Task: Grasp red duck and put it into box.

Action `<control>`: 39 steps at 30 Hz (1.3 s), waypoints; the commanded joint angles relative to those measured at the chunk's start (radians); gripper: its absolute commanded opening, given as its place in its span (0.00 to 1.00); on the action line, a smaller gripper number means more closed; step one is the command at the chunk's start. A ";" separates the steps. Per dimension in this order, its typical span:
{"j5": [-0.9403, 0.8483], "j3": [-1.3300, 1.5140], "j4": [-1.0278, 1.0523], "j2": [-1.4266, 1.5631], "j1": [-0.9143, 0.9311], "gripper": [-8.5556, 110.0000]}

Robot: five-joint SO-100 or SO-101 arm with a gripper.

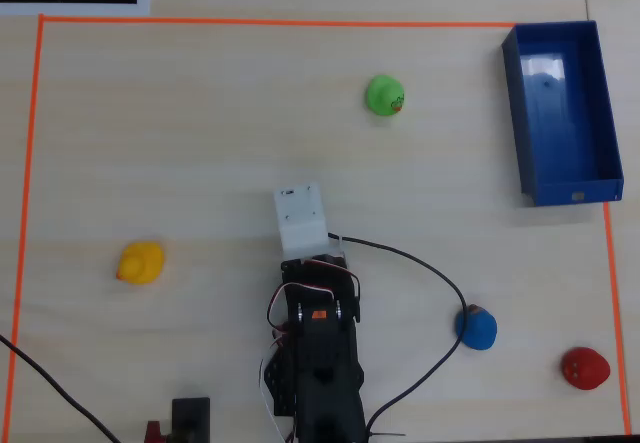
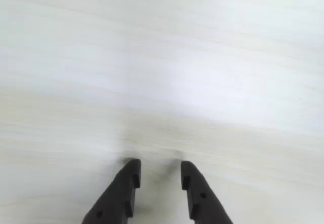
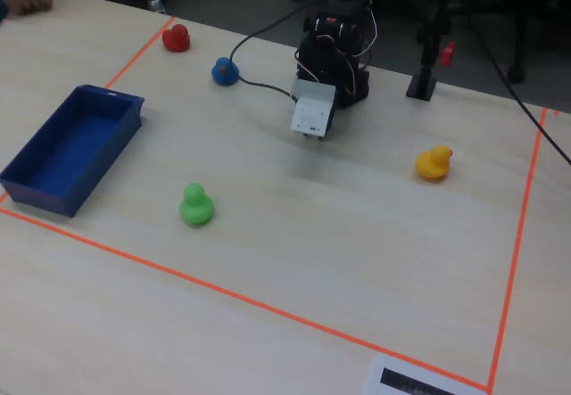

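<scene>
The red duck (image 1: 585, 368) sits at the lower right of the overhead view, just inside the orange tape line (image 1: 280, 23) that frames the work area. In the fixed view it appears at the upper left (image 3: 177, 37), upright on the table; it is too small and rounded to tell which way its beak points or how its long axis runs. The blue duck (image 1: 477, 327) sits near it, to its left in the overhead view, touching the arm's black cable (image 1: 440, 283).

The box (image 1: 562, 111), a deep blue bin, lies at the upper right of the overhead view with its long axis running top to bottom, well apart from the red duck. It holds nothing visible.

The gripper (image 2: 159, 172) hovers over bare pale wood in the wrist view, its two dark fingers slightly parted with nothing between them.

A green duck (image 1: 385, 95) sits upper centre and a yellow duck (image 1: 140, 262) at the left of the overhead view.
</scene>
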 commanded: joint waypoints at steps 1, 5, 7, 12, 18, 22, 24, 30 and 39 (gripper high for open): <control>0.005 -0.008 0.031 0.000 0.003 0.15; 0.005 -0.008 0.031 0.000 0.003 0.15; 0.005 -0.008 0.031 0.000 0.003 0.15; 0.005 -0.008 0.031 0.000 0.003 0.15; 0.005 -0.008 0.031 0.000 0.003 0.15; 0.020 -0.008 0.035 0.000 0.003 0.15; 0.025 -0.008 0.035 0.000 0.003 0.15; 0.031 -0.008 0.037 0.000 0.003 0.15; 0.029 -0.008 0.032 0.000 0.014 0.15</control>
